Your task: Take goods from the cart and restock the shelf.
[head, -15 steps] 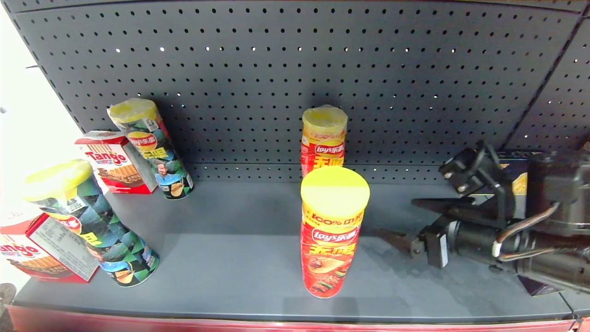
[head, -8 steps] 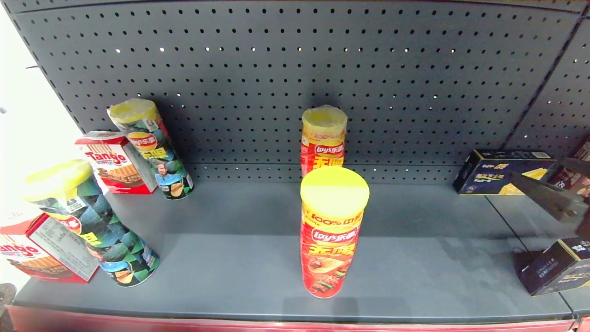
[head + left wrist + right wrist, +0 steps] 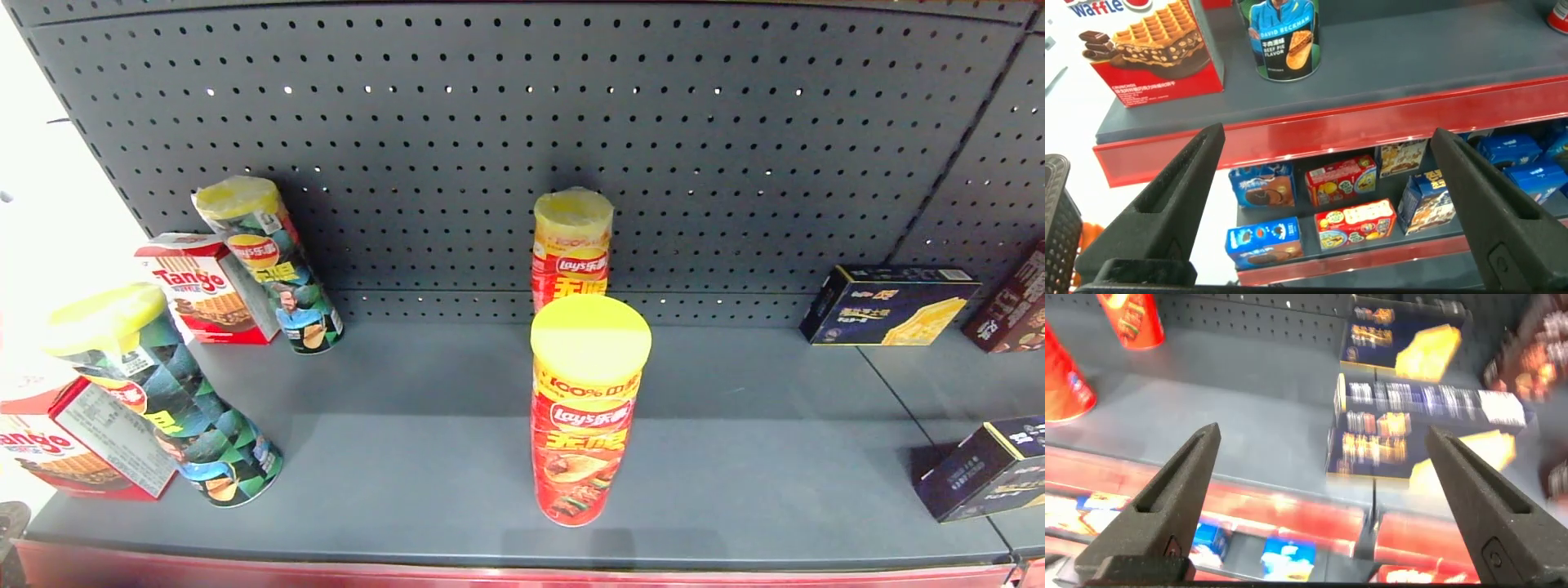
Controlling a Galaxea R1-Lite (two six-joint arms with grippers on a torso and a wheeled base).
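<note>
Right gripper (image 3: 1323, 433) spread wide; front red chip can (image 3: 589, 408) stands upright.

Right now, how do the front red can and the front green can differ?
The front red can has a red body; the front green can a green patterned one. The red one stands alone in the middle; the green one at the left end beside a wafer box. Both are tall tubes with yellow lids.

Shelf (image 3: 408, 457) grey, red edge; back panel (image 3: 490, 122) grey, dotted holes. Centre can (image 3: 584, 416) red, yellow lid. 8 o'clock can (image 3: 163, 400) teal-green geometric. 3 o'clock box (image 3: 886, 304) navy/yellow.
</note>
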